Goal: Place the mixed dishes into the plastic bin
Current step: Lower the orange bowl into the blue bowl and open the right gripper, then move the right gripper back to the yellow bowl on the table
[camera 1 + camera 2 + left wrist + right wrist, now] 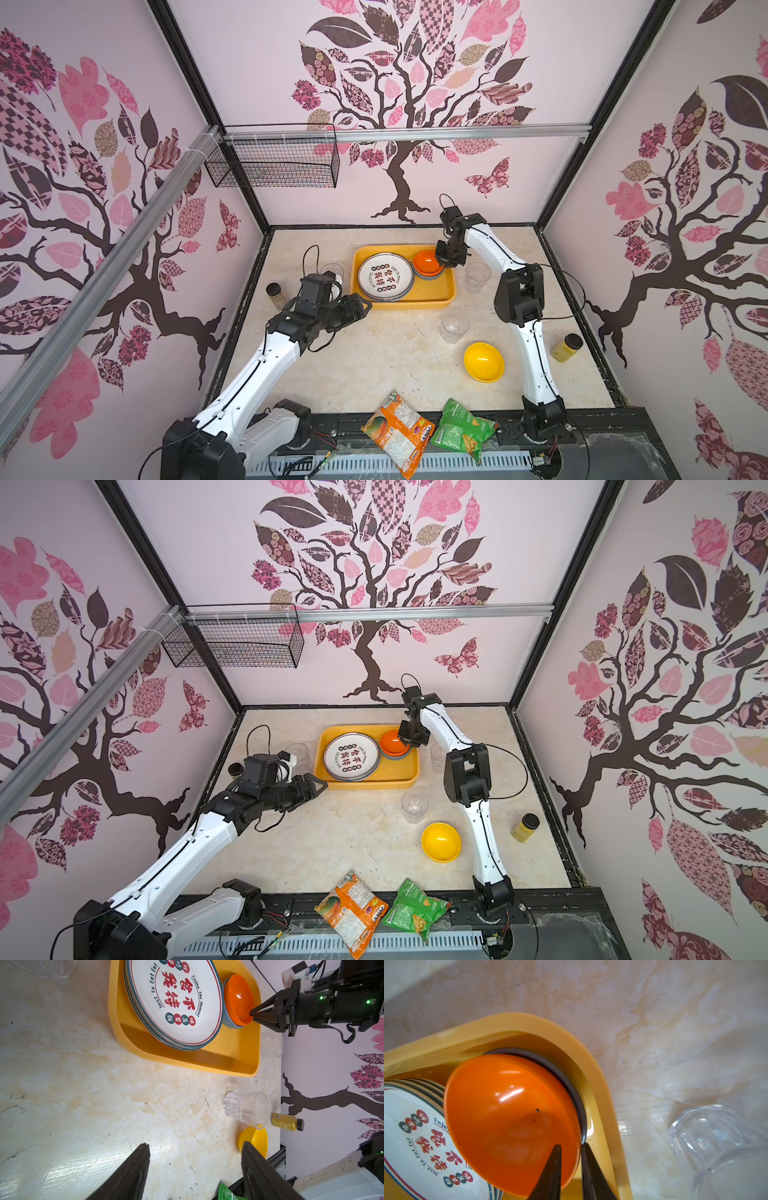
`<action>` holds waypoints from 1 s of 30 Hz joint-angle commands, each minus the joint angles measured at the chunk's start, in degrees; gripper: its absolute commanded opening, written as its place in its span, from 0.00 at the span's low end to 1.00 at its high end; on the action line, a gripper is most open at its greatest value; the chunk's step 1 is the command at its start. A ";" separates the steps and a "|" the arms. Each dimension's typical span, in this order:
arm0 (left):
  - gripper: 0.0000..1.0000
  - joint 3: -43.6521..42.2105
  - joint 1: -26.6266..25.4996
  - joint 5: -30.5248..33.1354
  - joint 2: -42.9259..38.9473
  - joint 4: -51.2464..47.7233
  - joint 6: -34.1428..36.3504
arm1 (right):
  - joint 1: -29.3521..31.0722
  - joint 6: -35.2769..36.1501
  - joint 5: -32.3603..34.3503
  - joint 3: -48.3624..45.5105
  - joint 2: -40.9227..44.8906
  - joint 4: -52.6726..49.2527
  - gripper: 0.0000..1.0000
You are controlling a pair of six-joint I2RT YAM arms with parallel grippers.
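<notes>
Orange snack bag (pixel 397 432) lies beside green snack bag (pixel 461 430); yellow spice jar (pixel 566 348) stands upright apart.

One bin (pixel 415 305). In it is one stack of plates (pixel 385 276); the edges look like four or five, but the exact number cannot be told.

Three bowls: orange bowl (pixel 426 261) nested in blue bowl (pixel 230 1024), and yellow bowl (pixel 484 361) at lower right.

Three clear cups: left cup (pixel 331 270), right cup (pixel 478 276) and lower cup (pixel 455 327).

Two jars: left jar (pixel 273 295) and right jar (pixel 566 347).

Two snack bags at the bottom of the frame: orange bag (pixel 399 434) and green bag (pixel 461 430).

One wire basket (pixel 274 166) at upper left.
</notes>
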State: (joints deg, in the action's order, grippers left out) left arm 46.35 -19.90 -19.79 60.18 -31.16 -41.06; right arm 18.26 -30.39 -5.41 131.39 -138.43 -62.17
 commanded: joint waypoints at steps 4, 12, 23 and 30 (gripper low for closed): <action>0.72 -1.79 0.21 -0.64 -1.58 1.01 -0.16 | 0.11 0.22 2.02 1.89 3.75 -2.38 0.22; 0.73 -1.57 0.21 -2.93 -1.74 2.05 0.40 | 0.11 0.96 1.27 -4.28 11.78 0.12 0.24; 0.71 1.32 -0.29 -12.53 2.14 2.90 3.85 | 0.06 2.73 -3.21 -28.77 33.04 12.83 0.35; 0.71 4.12 -4.52 -13.35 5.76 3.03 5.58 | 0.11 3.75 -4.43 -40.01 43.97 14.08 0.37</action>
State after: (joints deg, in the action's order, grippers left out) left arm 46.74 -22.79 -31.73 64.88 -29.23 -37.52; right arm 18.28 -27.86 -8.71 94.28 -99.57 -49.28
